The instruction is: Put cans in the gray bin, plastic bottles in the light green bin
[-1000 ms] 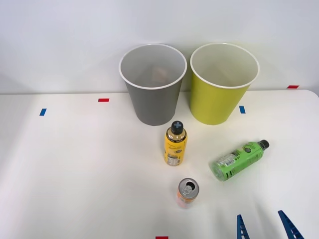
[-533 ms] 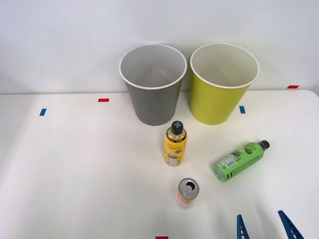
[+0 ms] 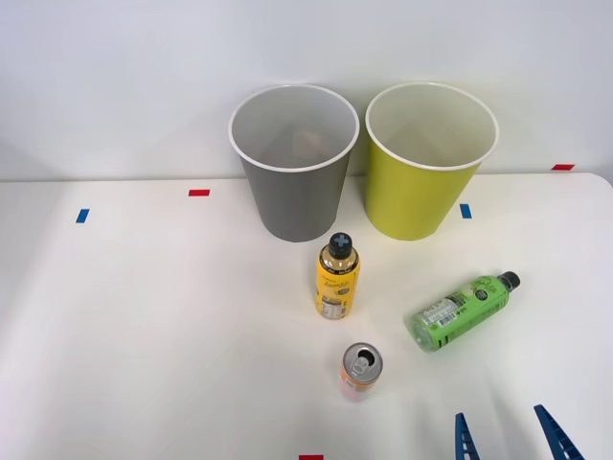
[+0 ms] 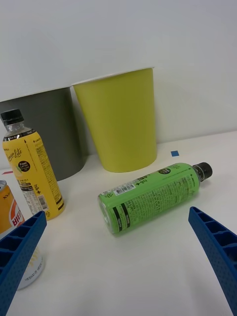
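White table [image 3: 144, 316], green bottle [image 4: 150, 197] lying, fingers [image 4: 212, 242] apart

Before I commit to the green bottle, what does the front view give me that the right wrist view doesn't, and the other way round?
Front view alone: both bins' open mouths, the can's whole silver top, more red and blue tape marks. Right wrist view alone: label print on the green bottle and yellow bottle, close up. Both: gray bin, light green bin, green bottle lying on its side, yellow bottle upright, and the right gripper open and empty.
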{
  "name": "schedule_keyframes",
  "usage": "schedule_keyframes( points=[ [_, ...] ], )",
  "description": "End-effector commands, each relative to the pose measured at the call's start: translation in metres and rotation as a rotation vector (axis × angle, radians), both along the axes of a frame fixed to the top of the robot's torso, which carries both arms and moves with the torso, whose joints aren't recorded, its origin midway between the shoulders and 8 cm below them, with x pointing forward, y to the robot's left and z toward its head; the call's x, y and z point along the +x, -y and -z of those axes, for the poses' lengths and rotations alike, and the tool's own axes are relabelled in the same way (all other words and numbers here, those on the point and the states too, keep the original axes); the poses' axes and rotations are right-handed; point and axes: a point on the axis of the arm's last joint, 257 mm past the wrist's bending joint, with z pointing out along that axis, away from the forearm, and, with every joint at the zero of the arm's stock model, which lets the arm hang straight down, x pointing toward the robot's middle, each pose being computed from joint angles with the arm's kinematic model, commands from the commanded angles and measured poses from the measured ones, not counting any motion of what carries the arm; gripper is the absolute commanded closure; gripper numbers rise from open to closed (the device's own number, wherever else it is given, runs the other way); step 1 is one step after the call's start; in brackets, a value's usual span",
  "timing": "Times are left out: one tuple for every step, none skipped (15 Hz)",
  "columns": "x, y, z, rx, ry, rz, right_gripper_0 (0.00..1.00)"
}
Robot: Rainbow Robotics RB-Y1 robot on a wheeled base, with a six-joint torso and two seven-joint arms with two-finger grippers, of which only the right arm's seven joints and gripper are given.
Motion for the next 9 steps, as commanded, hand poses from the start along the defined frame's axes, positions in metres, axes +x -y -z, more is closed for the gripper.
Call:
schedule_keyframes(
  points=[
    [0.0, 0.0, 0.0, 0.0, 0.0, 0.0, 0.0],
    [0.0, 0.0, 0.0, 0.0, 0.0, 0.0, 0.0],
    [0.0, 0.0, 0.0, 0.0, 0.0, 0.0, 0.0],
    [0.0, 0.0, 0.0, 0.0, 0.0, 0.0, 0.0],
    [0.0, 0.0, 0.0, 0.0, 0.0, 0.0, 0.0],
    [0.0, 0.0, 0.0, 0.0, 0.0, 0.0, 0.0],
    [0.0, 0.0, 0.0, 0.0, 0.0, 0.0, 0.0],
    [0.0, 0.0, 0.0, 0.0, 0.0, 0.0, 0.0],
    [0.0, 0.0, 0.0, 0.0, 0.0, 0.0, 0.0]
  ],
)
